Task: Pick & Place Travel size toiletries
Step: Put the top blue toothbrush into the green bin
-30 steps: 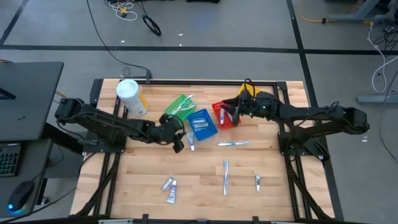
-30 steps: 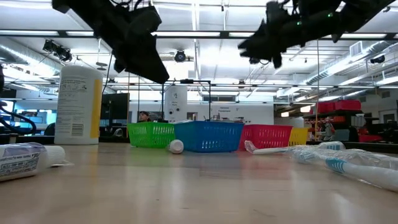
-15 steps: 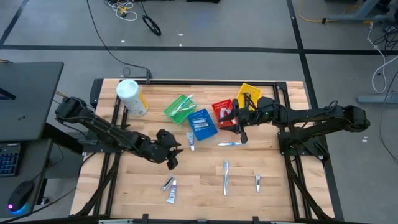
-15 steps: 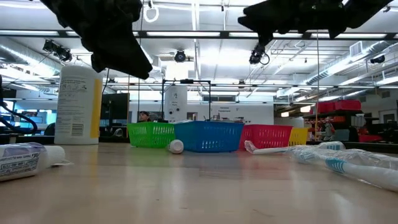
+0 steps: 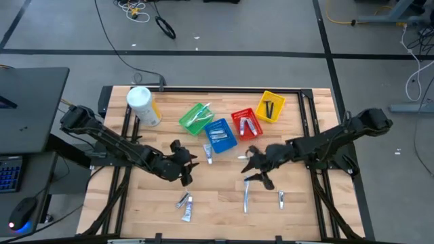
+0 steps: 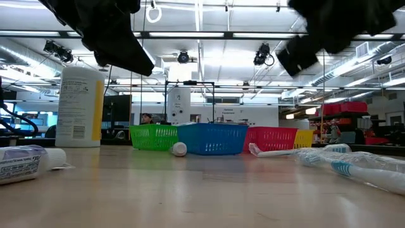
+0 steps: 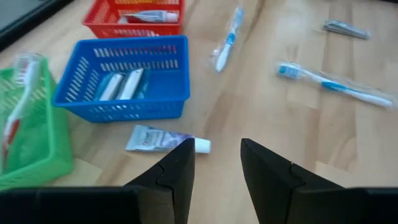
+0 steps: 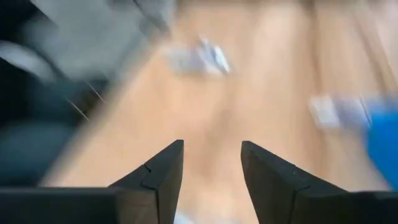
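Sorting roughly half done, judging by what lies where. Green basket (image 5: 195, 116) holds toothbrushes, blue basket (image 5: 220, 134) holds small flat packets, red basket (image 5: 246, 124) holds a tube or two, yellow basket (image 5: 270, 106) holds dark razors.

Left loose on the surface (image 5: 312, 210): one tube (image 5: 208, 154) touching or just beside the blue basket at its 6 o'clock; a tube and a small silver item near the 7 o'clock edge; a toothbrush (image 5: 245, 192) at 6 o'clock of centre; a small dark item (image 5: 281, 198), likely a razor, at 5 o'clock; another toothbrush (image 5: 242, 156) mostly hidden under the right arm. So about six items to go.

Left tool (image 5: 184, 169) hovers above the surface at 8 o'clock of centre, fingers spread with a narrow gap, empty; its wrist view looks at the tube by the blue basket. Right tool (image 5: 252, 168) sits at centre, between the two loose toothbrushes, fingers spread, nothing pinched; its wrist view is blurred.

White canister (image 5: 143, 105) stands at 11 o'clock, not part of the sort.
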`<state>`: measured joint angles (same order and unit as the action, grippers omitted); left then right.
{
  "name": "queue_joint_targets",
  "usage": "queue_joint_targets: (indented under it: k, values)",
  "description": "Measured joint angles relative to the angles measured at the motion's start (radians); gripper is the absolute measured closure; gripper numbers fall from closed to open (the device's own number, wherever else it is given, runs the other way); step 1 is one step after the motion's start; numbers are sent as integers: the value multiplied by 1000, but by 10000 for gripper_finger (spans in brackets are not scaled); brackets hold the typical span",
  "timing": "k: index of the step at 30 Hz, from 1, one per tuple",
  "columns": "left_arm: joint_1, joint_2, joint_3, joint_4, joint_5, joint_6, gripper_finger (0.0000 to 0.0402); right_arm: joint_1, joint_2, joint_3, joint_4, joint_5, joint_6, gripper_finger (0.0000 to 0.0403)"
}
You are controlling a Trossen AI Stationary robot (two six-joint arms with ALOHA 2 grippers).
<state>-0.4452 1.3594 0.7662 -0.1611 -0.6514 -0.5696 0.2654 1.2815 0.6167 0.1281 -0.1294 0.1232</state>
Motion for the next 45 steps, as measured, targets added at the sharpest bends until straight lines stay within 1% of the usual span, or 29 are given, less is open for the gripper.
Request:
queue_joint_targets:
  k: [4,6,8,10,13,15,19,22,25,30,33,38,42,45]
  values:
    - [14,0,0,-1,-4,32,264,6,2,0,-388,261,66,227]
    - [21,0,0,-1,-4,52,264,-11,2,-1,-535,316,120,227]
    - [29,0,0,-1,-4,64,264,-30,6,-6,-591,331,146,227]
    - [38,0,0,-1,-4,85,264,-53,13,-26,-575,330,131,227]
    - [54,0,0,0,-4,109,264,-90,35,-64,-463,330,82,227]
    - [62,0,0,0,-4,110,264,-117,54,-87,-409,329,78,227]
    - [72,0,0,0,-4,127,264,-164,94,-108,-390,328,83,227]
    - [74,0,0,0,-3,163,264,-176,117,-116,-376,314,87,234]
    - [77,0,0,2,-4,194,264,-179,137,-121,-356,307,77,263]
    - [77,0,0,4,-9,217,264,-187,143,-123,-318,288,93,343]
    - [77,0,0,4,-10,218,264,-189,144,-125,-267,268,131,370]
    - [77,0,0,34,-11,207,264,-183,125,-107,-176,153,159,378]
    - [77,0,1,95,-11,212,264,-170,104,-91,-62,137,138,379]
    - [77,0,1,142,-10,233,264,-163,86,-72,23,95,113,380]
